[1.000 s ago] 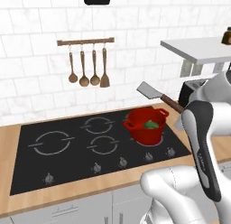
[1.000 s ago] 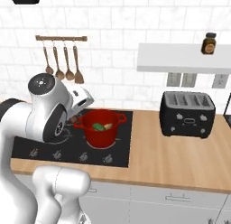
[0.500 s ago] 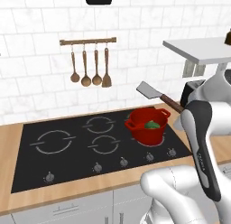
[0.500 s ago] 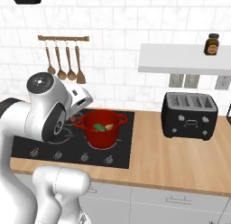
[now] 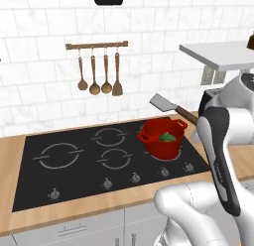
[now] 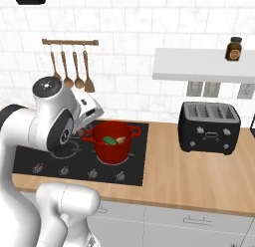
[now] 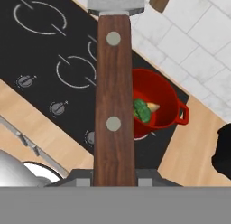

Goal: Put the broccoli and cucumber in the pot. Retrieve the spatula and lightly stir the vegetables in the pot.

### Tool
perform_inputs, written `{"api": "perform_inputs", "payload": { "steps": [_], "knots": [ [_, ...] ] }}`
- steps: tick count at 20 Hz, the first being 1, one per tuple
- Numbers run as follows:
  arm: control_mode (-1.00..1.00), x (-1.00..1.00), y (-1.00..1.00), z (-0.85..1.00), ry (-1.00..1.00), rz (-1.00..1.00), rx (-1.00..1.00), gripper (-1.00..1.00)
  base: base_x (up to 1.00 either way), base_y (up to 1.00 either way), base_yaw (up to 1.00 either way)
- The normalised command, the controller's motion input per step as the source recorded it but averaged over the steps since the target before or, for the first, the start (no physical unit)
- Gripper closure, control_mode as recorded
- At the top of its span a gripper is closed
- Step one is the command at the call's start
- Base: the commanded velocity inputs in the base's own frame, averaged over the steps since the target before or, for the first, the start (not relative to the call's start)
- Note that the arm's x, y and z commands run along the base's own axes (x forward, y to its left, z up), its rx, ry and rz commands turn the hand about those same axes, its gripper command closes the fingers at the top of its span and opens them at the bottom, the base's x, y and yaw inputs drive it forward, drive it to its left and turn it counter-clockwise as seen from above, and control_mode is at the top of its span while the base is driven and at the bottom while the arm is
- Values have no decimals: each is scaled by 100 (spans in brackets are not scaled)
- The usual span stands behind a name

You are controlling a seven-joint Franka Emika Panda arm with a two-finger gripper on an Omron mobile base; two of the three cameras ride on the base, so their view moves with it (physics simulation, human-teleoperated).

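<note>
1. In the left base view, you see the spatula (image 5: 168, 106) carried in the air above and behind the pot (image 5: 162, 139), blade up and away, handle running down toward the arm. You are holding it high so that the blade clears the rim before it goes in. The pot sits on the cooktop (image 5: 74, 175) near its right edge, on the front right burner, with the broccoli (image 5: 167, 137) showing green inside.

2. In the right base view, the pot (image 6: 113, 140) stands near the cooktop's (image 6: 30, 161) right edge, and both vegetables lie in it: the broccoli (image 6: 108, 140) beside the pale cucumber (image 6: 121, 140). So the loading part looks done, and stirring is what remains. The arm's bulk hides most of the spatula here.

3. In the hand view, the gripper (image 7: 115, 177) is clamped on the spatula's (image 7: 114, 96) dark wooden handle, which runs straight up to the grey blade at the top. The pot (image 7: 155, 101) lies to one side of the handle, not under the blade, so you need to bring the blade over the opening before lowering it.
</note>
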Motion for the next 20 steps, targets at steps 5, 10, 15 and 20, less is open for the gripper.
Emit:
{"api": "perform_inputs", "payload": {
  "steps": [5, 10, 15, 20],
  "knots": [
    [-100, 27, -17, -3, 0, 0, -1, 100, 0, 0, 0],
    [-100, 96, -85, -18, 8, 0, -20, 100, 0, 0, 0],
    [-100, 86, -53, -14, 15, 14, -38, 100, 0, 0, 0],
    [-100, 4, 1, 0, 4, 6, -5, 100, 0, 0, 0]
  ]
}}
